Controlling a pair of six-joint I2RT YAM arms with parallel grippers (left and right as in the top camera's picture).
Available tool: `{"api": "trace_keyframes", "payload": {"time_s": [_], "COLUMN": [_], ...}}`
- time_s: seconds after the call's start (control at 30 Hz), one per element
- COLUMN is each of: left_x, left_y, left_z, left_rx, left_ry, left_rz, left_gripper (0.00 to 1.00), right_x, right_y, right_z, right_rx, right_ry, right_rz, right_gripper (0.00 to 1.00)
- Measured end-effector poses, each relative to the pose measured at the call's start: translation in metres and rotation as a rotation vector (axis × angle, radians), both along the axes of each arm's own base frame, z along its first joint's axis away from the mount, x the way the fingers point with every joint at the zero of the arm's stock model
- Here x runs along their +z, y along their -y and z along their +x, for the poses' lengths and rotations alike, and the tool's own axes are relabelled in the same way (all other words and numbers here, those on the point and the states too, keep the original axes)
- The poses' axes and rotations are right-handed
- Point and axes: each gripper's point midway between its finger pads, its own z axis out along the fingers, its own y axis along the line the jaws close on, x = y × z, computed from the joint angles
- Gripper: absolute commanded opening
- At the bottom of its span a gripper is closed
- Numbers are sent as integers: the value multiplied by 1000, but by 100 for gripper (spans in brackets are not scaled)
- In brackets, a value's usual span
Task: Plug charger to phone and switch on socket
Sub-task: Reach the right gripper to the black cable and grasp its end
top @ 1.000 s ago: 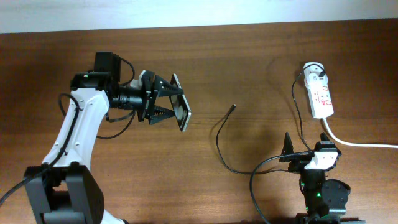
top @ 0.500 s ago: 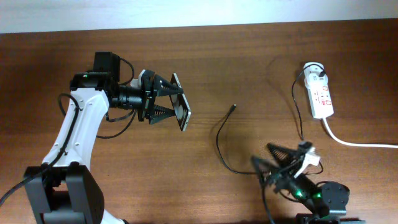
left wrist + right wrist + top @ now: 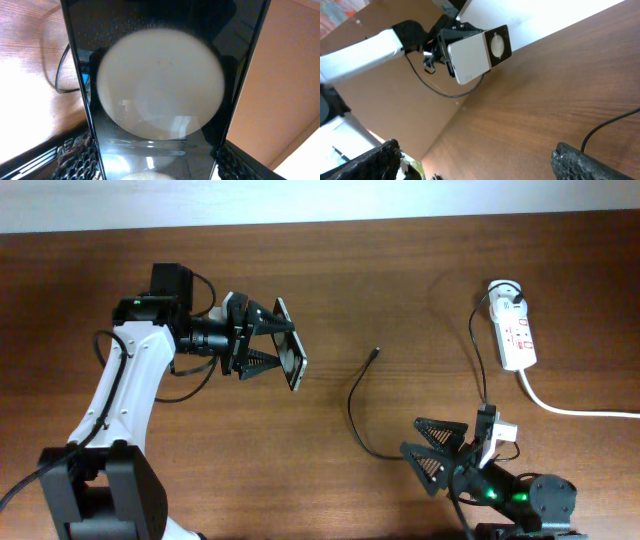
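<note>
My left gripper point(image 3: 282, 343) is shut on the phone point(image 3: 297, 366) and holds it edge-up above the table's left half. In the left wrist view the phone's glossy black face point(image 3: 160, 95) fills the frame between my fingers point(image 3: 75, 161). The charger cable point(image 3: 352, 405) lies at mid-table, its connector tip point(image 3: 375, 352) pointing up-right. My right gripper point(image 3: 412, 435) is open and empty near the front edge, just right of the cable's lower bend. The right wrist view shows the held phone point(image 3: 472, 57) and a stretch of cable point(image 3: 610, 125). The socket strip point(image 3: 512, 330) lies at far right.
The strip's thick white cord point(image 3: 575, 409) runs off the right edge. A thin black lead is plugged into the strip's round end point(image 3: 508, 293). The table is bare dark wood point(image 3: 400, 270), with a pale wall along its far side.
My right arm has swung round from its upright pose and now points left, its open gripper near the cable. My left arm and the phone have not moved.
</note>
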Motion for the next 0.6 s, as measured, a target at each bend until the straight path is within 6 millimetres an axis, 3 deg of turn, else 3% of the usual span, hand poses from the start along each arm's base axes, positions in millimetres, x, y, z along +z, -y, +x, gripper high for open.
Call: {"api": "trace_keyframes", "payload": {"time_s": [0.27, 0.33, 0.37, 0.43, 0.6], "left_x": [-2, -2, -2, -2, -2], "left_y": [-1, -1, -1, -1, -1], "left_z": [1, 1, 1, 1, 1], "left_rx": [2, 2, 2, 2, 2], "left_ry": [-1, 0, 0, 0, -1], "left_rz": [10, 10, 10, 10, 11], "left_gripper": [65, 65, 65, 65, 65], "right_x": [37, 44, 62, 79, 64], "right_y": [13, 12, 4, -14, -78], "right_z": [58, 63, 68, 66, 66], "right_rx": [-55, -70, -74, -53, -84], "right_ry": [-202, -266, -233, -170, -137], "right_rz": [-166, -234, -293, -350, -495], "right_gripper": [99, 99, 99, 99, 99]}}
